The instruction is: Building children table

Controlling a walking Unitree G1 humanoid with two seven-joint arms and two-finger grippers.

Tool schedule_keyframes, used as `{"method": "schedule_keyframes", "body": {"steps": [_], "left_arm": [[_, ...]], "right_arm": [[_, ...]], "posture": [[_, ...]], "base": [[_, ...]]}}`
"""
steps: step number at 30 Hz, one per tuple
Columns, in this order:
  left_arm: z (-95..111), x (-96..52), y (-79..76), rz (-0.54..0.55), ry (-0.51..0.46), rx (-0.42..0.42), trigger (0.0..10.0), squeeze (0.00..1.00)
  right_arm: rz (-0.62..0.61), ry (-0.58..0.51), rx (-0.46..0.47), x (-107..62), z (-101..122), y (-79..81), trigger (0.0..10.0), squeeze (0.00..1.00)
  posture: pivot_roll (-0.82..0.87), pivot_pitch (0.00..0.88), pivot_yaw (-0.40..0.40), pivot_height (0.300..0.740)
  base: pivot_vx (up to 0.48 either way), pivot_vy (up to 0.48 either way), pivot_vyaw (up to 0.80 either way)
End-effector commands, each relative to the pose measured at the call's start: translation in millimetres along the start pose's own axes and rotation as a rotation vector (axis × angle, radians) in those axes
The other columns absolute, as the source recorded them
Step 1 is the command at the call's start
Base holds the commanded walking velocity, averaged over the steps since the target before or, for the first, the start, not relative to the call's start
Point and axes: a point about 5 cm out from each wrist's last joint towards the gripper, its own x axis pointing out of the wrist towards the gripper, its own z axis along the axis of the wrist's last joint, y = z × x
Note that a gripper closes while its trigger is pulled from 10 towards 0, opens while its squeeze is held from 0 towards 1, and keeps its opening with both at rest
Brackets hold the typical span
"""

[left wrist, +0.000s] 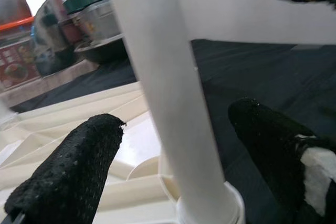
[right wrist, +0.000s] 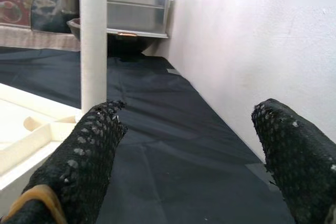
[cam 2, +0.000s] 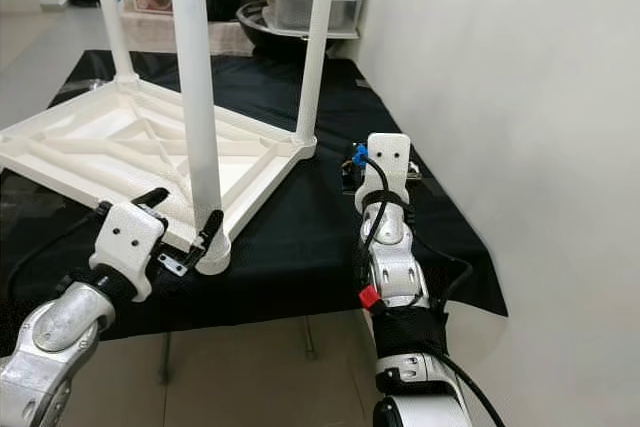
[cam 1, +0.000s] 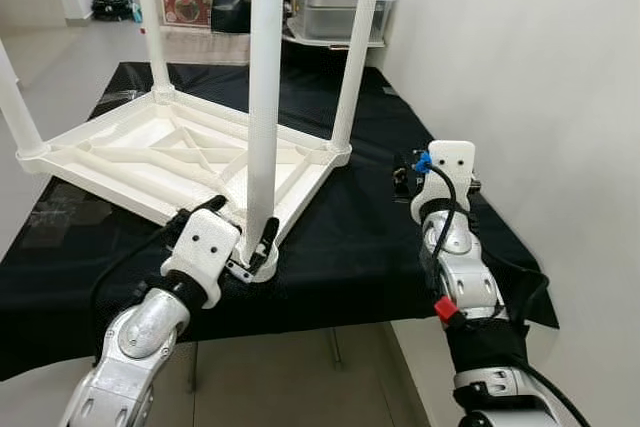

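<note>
Seating the near-corner leg [cam 1: 265, 97] in the upturned white tabletop [cam 1: 150, 152] on the black-draped surface [cam 1: 360, 237], left gripper [cam 1: 243, 235] fingers spread about its base, right gripper [right wrist: 194, 145] idle and open; next likely pressing it home.

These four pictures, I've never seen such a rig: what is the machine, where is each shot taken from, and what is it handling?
It is a humanoid robot with two silver arms, each ending in two black fingers. The two wide pictures come from its head camera, looking down; the two close ones look along each wrist's fingers. On a black cloth lies a white child's table upside down, legs pointing up. The left gripper is open around the base of the near leg, fingers either side, not clamped. The right gripper is open, holding nothing, over the cloth near the wall.
</note>
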Motion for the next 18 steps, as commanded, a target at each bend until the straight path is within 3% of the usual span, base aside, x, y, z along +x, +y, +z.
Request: {"method": "schedule_keyframes", "body": {"steps": [1,8,10,18], "left_arm": [[-0.1,2.7,-2.9,-0.016,-0.009,-0.013,10.0,0.0],[-5.4,26.9,-4.6,-0.038,-0.028,-0.02,10.0,0.0],[-9.7,39.9,3.5,-0.003,-0.018,-0.022,10.0,0.0],[-24.8,57.6,18.2,0.062,0.036,-0.074,10.0,0.0]], "right_arm": [[-0.015,-0.003,-0.012,-0.4,0.2,-2.8,10.0,0.0],[-0.021,-0.025,-0.03,-1.5,2.5,-2.4,10.0,0.0],[-0.021,-0.027,-0.034,-1.5,2.4,-2.1,10.0,0.0],[-0.024,-0.028,-0.044,-2.4,1.3,-2.7,10.0,0.0]], "posture": [[0.09,0.0,-0.11,0.74],[0.09,0.0,-0.106,0.74],[0.08,0.0,-0.102,0.74],[0.07,0.0,-0.094,0.74]], "base": [[0.0,0.0,0.0],[0.0,0.0,0.0],[0.0,0.0,0.0],[0.0,0.0,0.0]]}}
